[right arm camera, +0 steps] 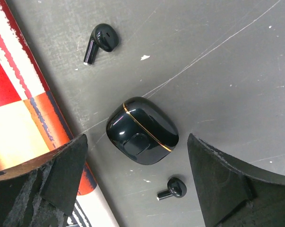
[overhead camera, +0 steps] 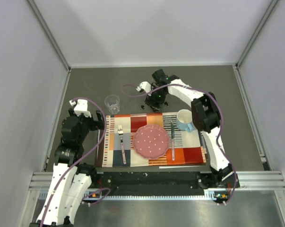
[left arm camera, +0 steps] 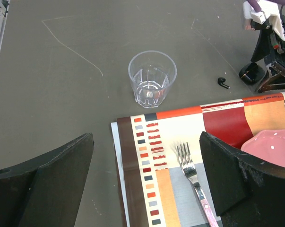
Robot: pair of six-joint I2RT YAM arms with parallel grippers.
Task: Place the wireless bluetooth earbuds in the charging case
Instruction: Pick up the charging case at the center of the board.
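Saw scratched grey counter (right arm camera: 227, 56), pale walls (overhead camera: 19, 94); shut charging case (right arm camera: 142, 137), earbuds (right arm camera: 100, 41) at eleven and five o'clock; left pincer (left arm camera: 146, 146), right pincer (right arm camera: 136, 142) apart.

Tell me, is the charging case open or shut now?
Shut. In the right wrist view the charging case shows a closed gold seam, no inside visible; both earbuds lie outside it.

Black-and-white arms (overhead camera: 69, 137) (purple cables (overhead camera: 220, 124))
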